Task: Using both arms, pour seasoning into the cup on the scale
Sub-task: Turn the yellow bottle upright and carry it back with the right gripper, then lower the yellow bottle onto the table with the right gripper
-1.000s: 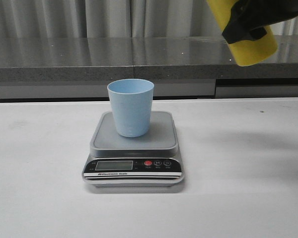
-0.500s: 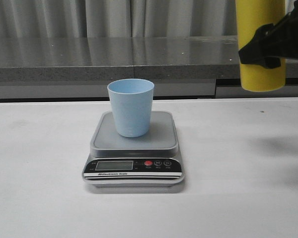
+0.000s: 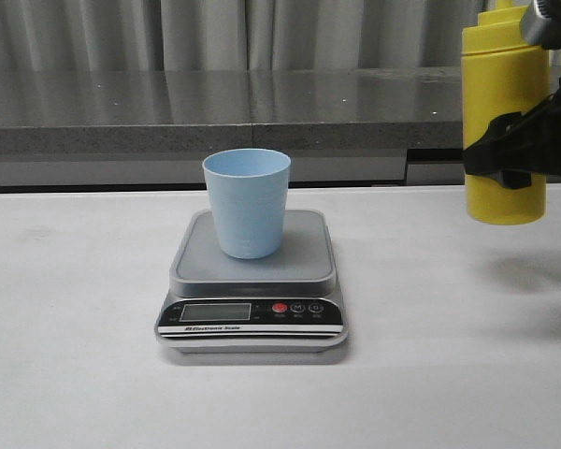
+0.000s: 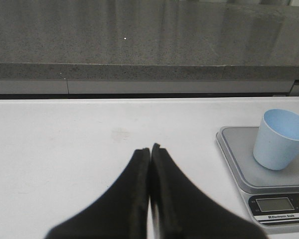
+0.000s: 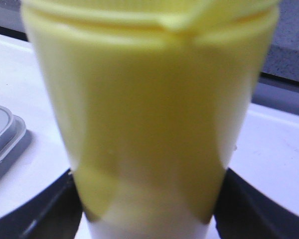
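The light blue cup (image 3: 247, 202) stands upright on the grey platform of the scale (image 3: 304, 254) in the middle of the table. Off to the right, the yellow seasoning bottle (image 3: 505, 103) hangs upright above the table, clear of the cup, with my right gripper (image 3: 507, 161) shut on its lower body. In the right wrist view the bottle (image 5: 149, 99) fills the picture between the black fingers (image 5: 55, 209). My left gripper (image 4: 150, 149) is shut on nothing, well above the table to the left of the scale (image 4: 239, 157) and cup (image 4: 280, 139). It does not show in the front view.
A grey stone ledge (image 3: 168, 108) with curtains behind runs along the back of the white table (image 3: 84, 374). The scale's black front panel (image 3: 251, 316) with display and red button faces the front. A corner of the scale (image 5: 2, 134) shows in the right wrist view.
The bottle has swung from tilted to upright in my right gripper and has come down and slightly right. Cup and scale have not moved.
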Available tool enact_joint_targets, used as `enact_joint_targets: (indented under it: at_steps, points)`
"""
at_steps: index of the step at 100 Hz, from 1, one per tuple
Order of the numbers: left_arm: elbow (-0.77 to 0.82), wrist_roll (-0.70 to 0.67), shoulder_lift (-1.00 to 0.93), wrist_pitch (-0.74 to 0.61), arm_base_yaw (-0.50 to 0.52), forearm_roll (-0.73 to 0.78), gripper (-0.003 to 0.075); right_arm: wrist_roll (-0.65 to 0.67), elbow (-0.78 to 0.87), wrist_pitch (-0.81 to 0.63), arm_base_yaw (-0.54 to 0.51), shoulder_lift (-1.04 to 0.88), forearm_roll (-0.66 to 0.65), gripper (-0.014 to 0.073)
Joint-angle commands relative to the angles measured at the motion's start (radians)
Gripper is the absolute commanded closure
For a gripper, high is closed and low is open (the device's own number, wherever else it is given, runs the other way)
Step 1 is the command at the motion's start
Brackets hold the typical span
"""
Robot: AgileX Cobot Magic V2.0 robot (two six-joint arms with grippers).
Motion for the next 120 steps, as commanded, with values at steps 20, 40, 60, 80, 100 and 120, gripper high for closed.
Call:
enact_joint_targets:
  at_steps: [20, 40, 60, 80, 100, 120]
  points:
    - [-0.024, -0.008, 0.008, -0.078, 0.003, 0.000, 0.0741, 0.044, -0.020, -0.191, -0.005, 0.074, 0.002, 0.0261]
    - [-0.024, -0.008, 0.008, -0.078, 0.003, 0.000, 0.0741, 0.045, -0.020, -0.233, -0.005, 0.132, 0.002, 0.0261]
    - [-0.024, -0.008, 0.008, -0.078, 0.003, 0.000, 0.0741, 0.046, -0.020, -0.273, -0.005, 0.191, 0.002, 0.0261]
    - [-0.024, -0.008, 0.008, -0.078, 0.003, 0.000, 0.0741, 0.046, -0.020, -0.289, -0.005, 0.210, 0.001, 0.0261]
    - [-0.024, -0.008, 0.008, -0.078, 0.003, 0.000, 0.0741, 0.049, -0.020, -0.289, -0.005, 0.210, 0.001, 0.0197]
    - [-0.024, -0.008, 0.008, -0.078, 0.003, 0.000, 0.0741, 0.054, -0.015, -0.289, -0.005, 0.206, -0.002, -0.0057]
